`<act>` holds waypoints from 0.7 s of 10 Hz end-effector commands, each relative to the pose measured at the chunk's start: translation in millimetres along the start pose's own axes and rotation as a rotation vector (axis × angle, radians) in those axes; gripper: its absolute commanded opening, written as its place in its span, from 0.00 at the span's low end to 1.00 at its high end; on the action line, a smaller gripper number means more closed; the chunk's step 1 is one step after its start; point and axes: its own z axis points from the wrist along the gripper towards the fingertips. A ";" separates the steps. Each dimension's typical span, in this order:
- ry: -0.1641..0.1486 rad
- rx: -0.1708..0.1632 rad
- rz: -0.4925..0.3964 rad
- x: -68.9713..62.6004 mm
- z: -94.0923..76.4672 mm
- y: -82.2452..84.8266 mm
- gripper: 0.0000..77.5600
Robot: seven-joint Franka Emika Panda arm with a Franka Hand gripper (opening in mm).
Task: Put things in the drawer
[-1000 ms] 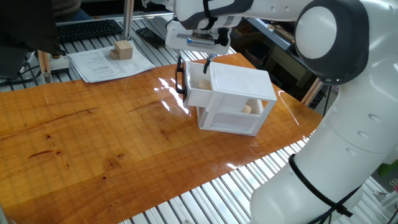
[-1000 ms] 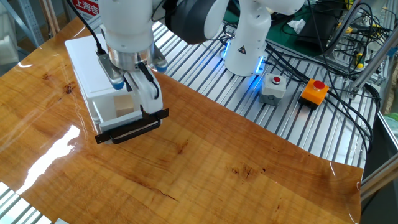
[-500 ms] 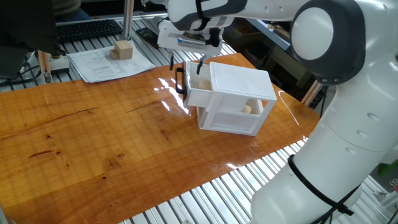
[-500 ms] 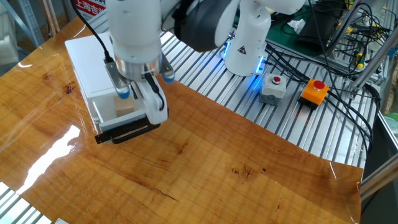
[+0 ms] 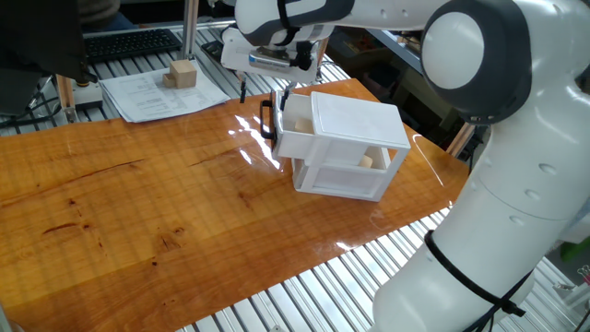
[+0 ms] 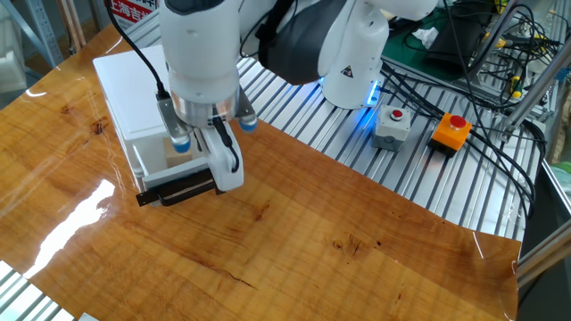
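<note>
The white cabinet (image 5: 361,118) stands on the wooden table with its upper drawer (image 5: 288,140) pulled out, black bar handle (image 5: 267,120) in front. One tan wooden cube (image 5: 300,124) lies in the open drawer and also shows in the other fixed view (image 6: 177,157). A second cube (image 5: 367,161) sits in the lower compartment. A third cube (image 5: 182,73) rests on papers at the back. My gripper (image 5: 264,95) hangs open and empty just above the drawer's handle end; in the other fixed view (image 6: 211,166) it covers part of the drawer (image 6: 147,165) and the handle (image 6: 175,190).
Sheets of paper (image 5: 152,95) and a keyboard (image 5: 129,42) lie beyond the table's far edge. The robot base (image 6: 352,67), a grey button box (image 6: 392,126) and an orange emergency stop (image 6: 451,130) sit on the slatted metal surface beside the table (image 6: 339,241).
My gripper has shifted toward the handle side, with nothing in it. The cube stays in the drawer.
</note>
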 end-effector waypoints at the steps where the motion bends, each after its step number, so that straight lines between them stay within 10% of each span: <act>1: -0.006 -0.013 0.009 -3.3 2.3 7.8 1.00; 7: -0.017 -0.033 0.021 -10.0 6.2 19.9 1.00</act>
